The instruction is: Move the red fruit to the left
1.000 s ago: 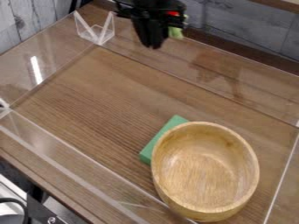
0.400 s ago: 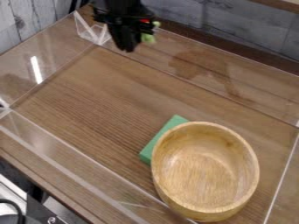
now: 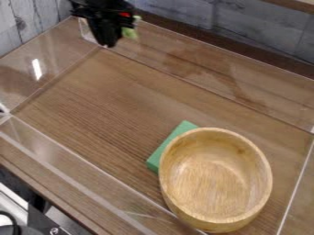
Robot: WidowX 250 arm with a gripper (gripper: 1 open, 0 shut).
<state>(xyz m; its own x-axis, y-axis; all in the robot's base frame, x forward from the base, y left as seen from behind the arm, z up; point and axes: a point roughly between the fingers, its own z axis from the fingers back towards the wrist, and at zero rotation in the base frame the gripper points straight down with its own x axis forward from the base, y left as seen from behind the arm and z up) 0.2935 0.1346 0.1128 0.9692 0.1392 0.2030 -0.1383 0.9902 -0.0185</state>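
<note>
Where our dark angular hand [image 3: 108, 37] hovers over the grained wooden counter [image 3: 128, 101], we cannot tell its grip; a round, smooth bowl [image 3: 216, 179] overlaps a green pad [image 3: 171, 144].

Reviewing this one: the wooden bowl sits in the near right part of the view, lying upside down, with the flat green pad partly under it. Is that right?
Not quite: the wooden bowl is upright, its open side facing up, as the camera view shows. It does sit in the near right part, with the flat green pad partly under it.
</note>
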